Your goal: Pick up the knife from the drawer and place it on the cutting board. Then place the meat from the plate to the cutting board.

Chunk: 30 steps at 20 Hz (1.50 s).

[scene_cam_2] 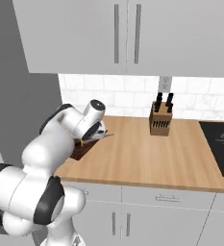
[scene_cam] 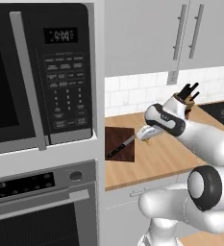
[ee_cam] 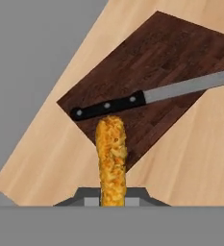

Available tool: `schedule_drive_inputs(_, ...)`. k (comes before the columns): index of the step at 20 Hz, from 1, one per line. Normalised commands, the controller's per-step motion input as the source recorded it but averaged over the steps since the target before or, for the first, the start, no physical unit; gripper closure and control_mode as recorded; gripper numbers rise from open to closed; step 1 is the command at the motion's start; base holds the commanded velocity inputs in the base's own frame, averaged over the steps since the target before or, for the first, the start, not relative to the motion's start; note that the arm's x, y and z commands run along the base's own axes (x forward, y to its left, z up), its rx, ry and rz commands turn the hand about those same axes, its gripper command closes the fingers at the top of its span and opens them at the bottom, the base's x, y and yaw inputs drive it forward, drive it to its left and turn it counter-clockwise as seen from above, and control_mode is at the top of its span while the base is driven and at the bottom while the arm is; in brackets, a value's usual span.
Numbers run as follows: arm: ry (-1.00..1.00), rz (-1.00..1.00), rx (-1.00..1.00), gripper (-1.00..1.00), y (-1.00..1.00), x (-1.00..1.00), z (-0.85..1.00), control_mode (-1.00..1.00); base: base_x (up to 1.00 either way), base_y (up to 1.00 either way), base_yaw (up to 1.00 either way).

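The dark reddish-brown cutting board (ee_cam: 156, 53) lies on the wooden counter by the left wall. Across it lies the knife (ee_cam: 108, 106), black handle toward the wall, silver blade running off the board's edge. My gripper (ee_cam: 112, 197) hovers above the board's near edge, shut on the meat (ee_cam: 111, 153), a golden breaded stick that points toward the knife handle. In the left base view the gripper (scene_cam: 147, 136) hangs just right of the board (scene_cam: 114, 134) and knife (scene_cam: 120, 148). In the right base view the gripper (scene_cam_2: 98, 134) is above the board (scene_cam_2: 80, 153). The plate is out of view.
A tan knife block (scene_cam_2: 161, 120) with black handles stands at the back of the counter (scene_cam_2: 147, 158). A black stovetop (scene_cam_2: 221, 139) lies at the right. A microwave (scene_cam: 36, 72) and oven (scene_cam: 36, 206) fill the wall left of the board.
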Motion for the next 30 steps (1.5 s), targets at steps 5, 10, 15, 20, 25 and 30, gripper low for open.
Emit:
schedule_drive_inputs(5,0.0,0.0,-0.07,1.0,0.41,0.8,-0.57,-1.0,0.0,0.0,0.0)
schedule_drive_inputs(10,0.0,0.0,-0.04,1.0,0.26,0.84,-0.51,-1.0,0.0,0.0,0.0)
schedule_drive_inputs(15,0.0,-0.04,0.0,1.0,0.1,0.78,-0.14,-1.0,0.0,0.0,0.0)
schedule_drive_inputs(20,0.0,-0.08,0.0,1.0,0.06,0.82,-0.39,-1.0,0.0,0.0,0.0)
schedule_drive_inputs(25,0.01,-0.07,0.0,-1.0,0.12,0.51,-0.54,-1.0,0.0,0.0,0.0)
schedule_drive_inputs(30,0.0,-0.07,0.0,-1.0,0.02,0.13,-0.14,-1.0,0.0,0.0,0.0)
